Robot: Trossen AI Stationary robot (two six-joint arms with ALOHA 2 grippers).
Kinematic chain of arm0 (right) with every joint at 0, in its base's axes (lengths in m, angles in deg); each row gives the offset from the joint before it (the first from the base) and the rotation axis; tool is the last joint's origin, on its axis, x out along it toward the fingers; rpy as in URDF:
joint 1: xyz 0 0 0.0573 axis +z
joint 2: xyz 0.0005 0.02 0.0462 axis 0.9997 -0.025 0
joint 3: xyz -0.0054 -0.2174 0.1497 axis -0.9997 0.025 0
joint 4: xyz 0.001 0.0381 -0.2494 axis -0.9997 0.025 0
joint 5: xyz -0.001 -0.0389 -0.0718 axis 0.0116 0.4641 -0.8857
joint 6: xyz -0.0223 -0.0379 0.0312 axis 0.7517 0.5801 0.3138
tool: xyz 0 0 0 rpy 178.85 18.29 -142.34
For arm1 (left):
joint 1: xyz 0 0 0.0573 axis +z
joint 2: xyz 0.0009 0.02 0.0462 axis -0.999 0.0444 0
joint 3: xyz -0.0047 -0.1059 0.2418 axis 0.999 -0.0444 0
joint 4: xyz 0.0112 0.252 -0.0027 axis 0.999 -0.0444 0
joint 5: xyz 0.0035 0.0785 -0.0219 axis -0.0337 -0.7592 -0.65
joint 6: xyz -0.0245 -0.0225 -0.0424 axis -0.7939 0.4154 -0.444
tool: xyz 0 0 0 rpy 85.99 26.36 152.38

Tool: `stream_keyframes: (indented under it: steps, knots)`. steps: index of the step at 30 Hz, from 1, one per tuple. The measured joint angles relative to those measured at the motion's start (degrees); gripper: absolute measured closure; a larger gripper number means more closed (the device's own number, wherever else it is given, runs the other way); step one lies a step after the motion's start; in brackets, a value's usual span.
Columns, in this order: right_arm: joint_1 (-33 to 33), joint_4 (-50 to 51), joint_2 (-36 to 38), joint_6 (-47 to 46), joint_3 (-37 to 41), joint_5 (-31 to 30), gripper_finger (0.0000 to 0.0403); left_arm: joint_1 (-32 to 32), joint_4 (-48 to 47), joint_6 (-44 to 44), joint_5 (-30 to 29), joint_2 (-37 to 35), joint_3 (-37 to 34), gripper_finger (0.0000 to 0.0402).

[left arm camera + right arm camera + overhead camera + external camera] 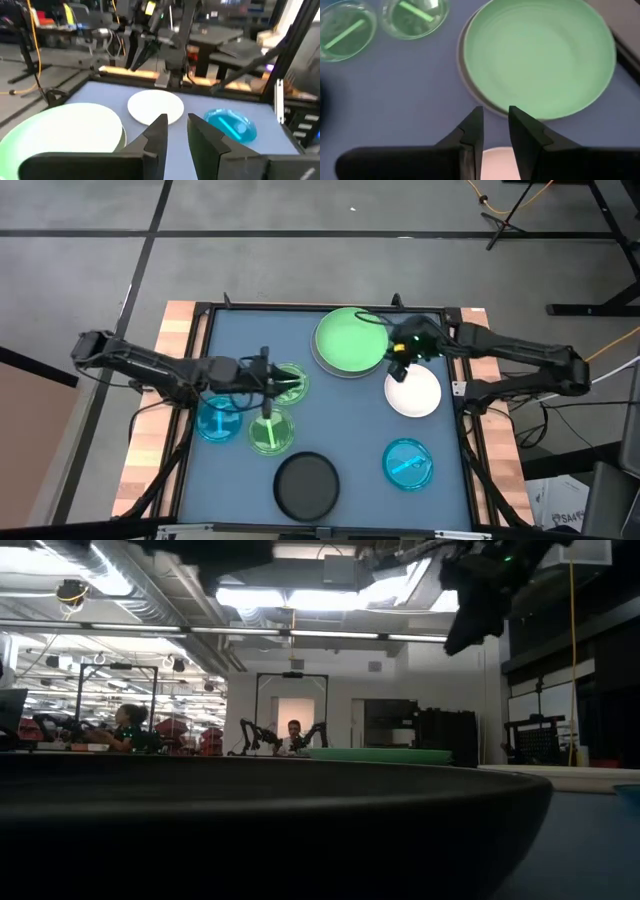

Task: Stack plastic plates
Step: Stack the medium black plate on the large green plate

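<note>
From above, on the blue table point(330, 430), my right pincer point(400, 358) hangs between the light green plate point(350, 340), which lies on the grey plate point(322, 366), and the white plate point(413, 392) just beside me; my left pincer point(280, 383) sits over the translucent green plates point(271, 432). In my left wrist view, my left fingers point(159, 136) stand narrowly apart, holding nothing. In my right wrist view, my right fingers point(474, 131) stand narrow and empty too, the white plate point(497, 162) directly beneath them, so my right arm is nearer to it.
</note>
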Motion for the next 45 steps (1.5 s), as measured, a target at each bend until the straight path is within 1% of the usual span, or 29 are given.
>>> stream_keyframes:
  steps: [2,5,8,13,18,23,28,33,39,45]
  knots:
    - [1.4,-0.1,2.3,-1.2,2.0,0.0,0.0323,-0.3,-3.5,-0.3,0.1,3.7,3.8,0.0335]
    - [3.0,-1.1,5.4,-2.8,4.8,0.0,0.0323,-0.9,-9.5,-3.4,0.6,8.9,8.7,0.0335]
    - [4.1,-1.6,7.1,-3.7,6.8,0.0,0.0323,-1.8,-13.8,-7.2,3.5,13.4,11.8,0.0335]
    - [4.9,-1.7,7.6,-3.7,8.8,0.0,0.0323,-4.1,-14.3,-13.2,7.9,19.4,12.8,0.0335]
    - [4.8,-2.4,7.3,-3.7,9.9,0.0,0.0323,-6.9,-14.3,-18.9,9.3,24.6,12.8,0.0335]
    - [4.8,-4.4,7.3,-3.7,9.9,0.0,0.0323,-9.3,-14.3,-22.8,10.8,29.0,12.8,0.0335]
    - [4.8,-4.8,7.3,-3.7,9.9,0.0,0.0323,-11.3,-14.5,-25.7,10.8,31.4,12.8,0.0335]
    - [4.7,-4.7,7.3,-3.7,9.9,0.0,0.0323,-12.8,-15.8,-27.9,10.7,31.6,12.8,0.0335]
    - [4.7,-4.7,7.3,-3.7,9.9,0.0,0.0323,-14.3,-20.7,-32.5,10.5,31.6,12.8,0.0335]
    - [4.7,-4.7,7.3,-3.7,9.9,0.0,0.0323,-15.7,-21.9,-33.0,10.5,31.6,12.8,0.0335]
